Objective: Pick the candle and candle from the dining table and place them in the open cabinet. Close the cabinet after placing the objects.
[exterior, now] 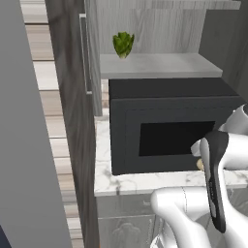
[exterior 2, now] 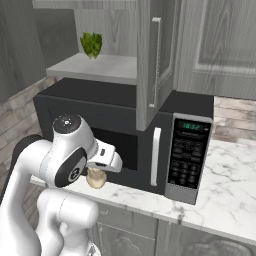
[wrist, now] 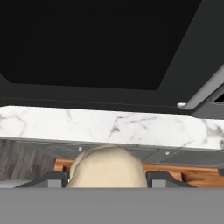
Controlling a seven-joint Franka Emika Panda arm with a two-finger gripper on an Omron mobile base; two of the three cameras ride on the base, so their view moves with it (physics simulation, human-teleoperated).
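My gripper (wrist: 107,179) is shut on a cream candle (wrist: 107,168), whose rounded body bulges up between the two dark fingers (wrist: 52,179). From the right base view the candle (exterior 2: 96,179) hangs under the hand, just in front of the microwave's lower left corner, above the counter edge. A small tan piece of the candle (exterior: 199,165) peeks out behind the arm in the left base view. The cabinet (exterior 2: 95,67) stands open above the microwave, its pale shelf (exterior: 160,65) well above the hand. The dining table is out of view.
A black microwave (exterior 2: 185,145) sits on the white marble counter (exterior 2: 225,200) directly ahead of the hand. A green leafy vegetable (exterior: 123,44) stands on the cabinet shelf at the left. The open cabinet door (exterior 2: 150,60) juts forward over the microwave's right part.
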